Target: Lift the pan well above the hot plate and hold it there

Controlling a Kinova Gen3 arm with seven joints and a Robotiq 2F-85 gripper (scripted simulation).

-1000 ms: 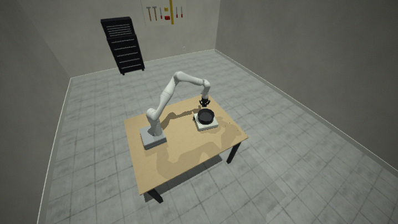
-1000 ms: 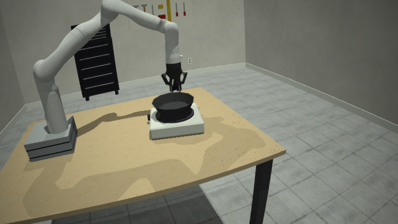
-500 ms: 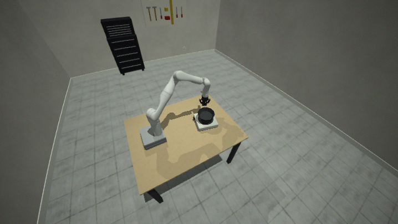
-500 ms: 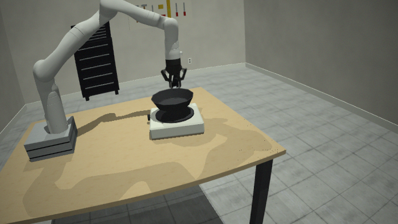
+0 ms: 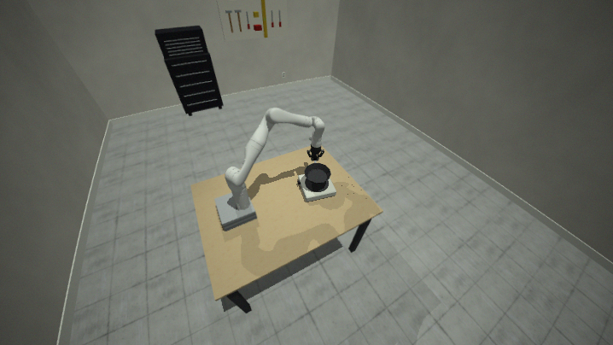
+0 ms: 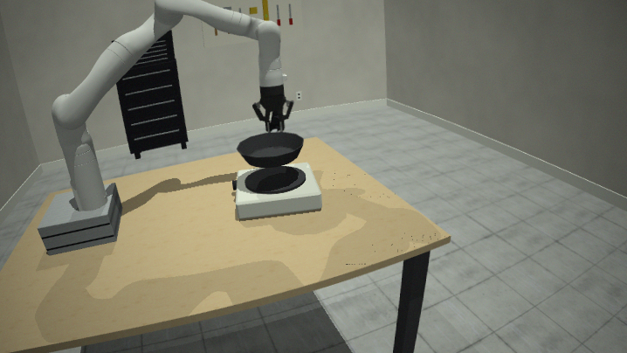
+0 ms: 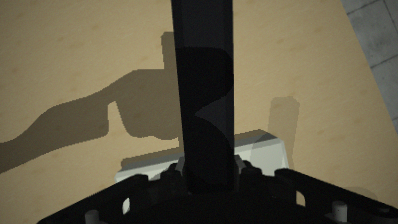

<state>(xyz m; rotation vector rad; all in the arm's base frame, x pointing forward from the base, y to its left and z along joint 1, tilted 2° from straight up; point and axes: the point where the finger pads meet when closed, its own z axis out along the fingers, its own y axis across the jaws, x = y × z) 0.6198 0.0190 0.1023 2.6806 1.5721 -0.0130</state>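
The black pan [image 6: 270, 148] hangs level in the air above the white hot plate [image 6: 278, 190], clear of its dark round burner [image 6: 274, 178]. My gripper [image 6: 273, 126] points straight down and is shut on the pan's handle at the far rim. In the top view the pan [image 5: 318, 174] sits just under the gripper [image 5: 315, 155] and over the hot plate [image 5: 318, 191]. In the wrist view the dark handle [image 7: 205, 95] runs up from between my fingers, with a corner of the hot plate [image 7: 260, 156] below. The pan bowl is hidden in the wrist view.
The wooden table [image 6: 210, 232] carries the arm's grey base block [image 6: 80, 221] at the left. A black drawer cabinet [image 6: 151, 94] stands by the back wall, with a tool board [image 5: 253, 19] beside it. The table's right edge lies close to the hot plate.
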